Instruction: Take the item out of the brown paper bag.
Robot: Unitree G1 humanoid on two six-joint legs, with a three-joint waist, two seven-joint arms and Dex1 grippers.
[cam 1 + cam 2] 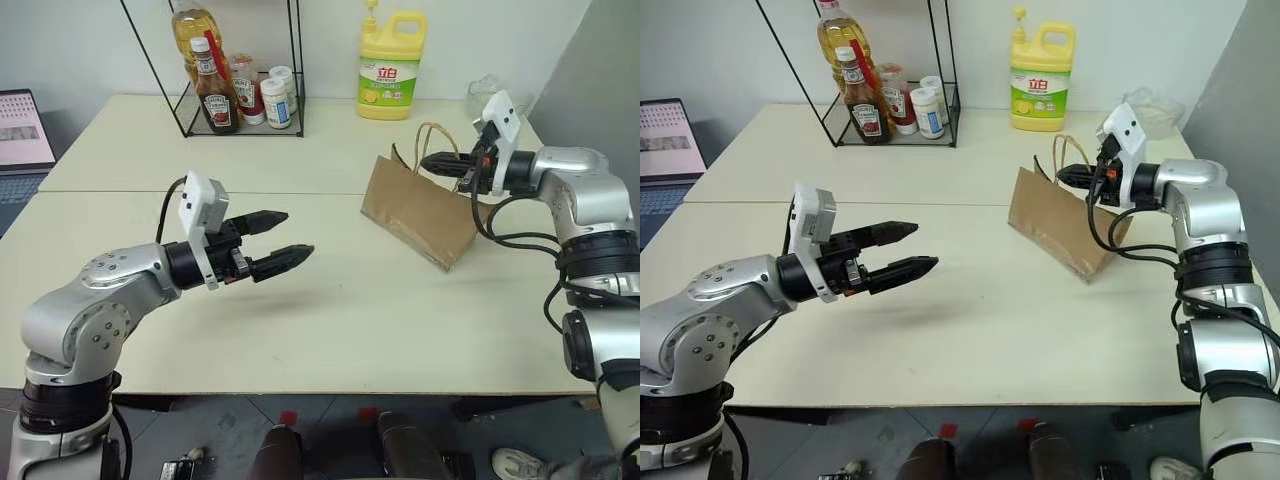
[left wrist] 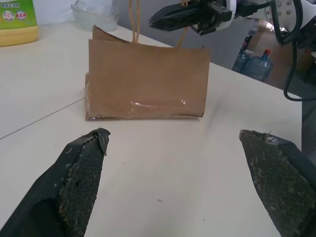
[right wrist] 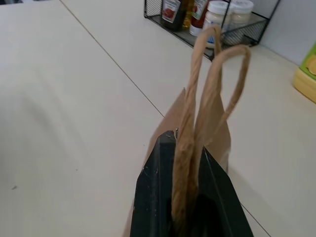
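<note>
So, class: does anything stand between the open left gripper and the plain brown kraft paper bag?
Nothing visible: bare cream tabletop separates the left gripper from the brown paper bag, whose tan loop handles the right gripper pinches.

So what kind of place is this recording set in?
Probably an office or lab staged as a kitchen: a pale table, a wire rack of condiments, a laptop, and water jugs behind.

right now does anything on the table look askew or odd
The brown paper bag leans over instead of standing square, its handles pinched in the shut right gripper. The left gripper hangs open, apart from it. Nothing looks spilled.
</note>
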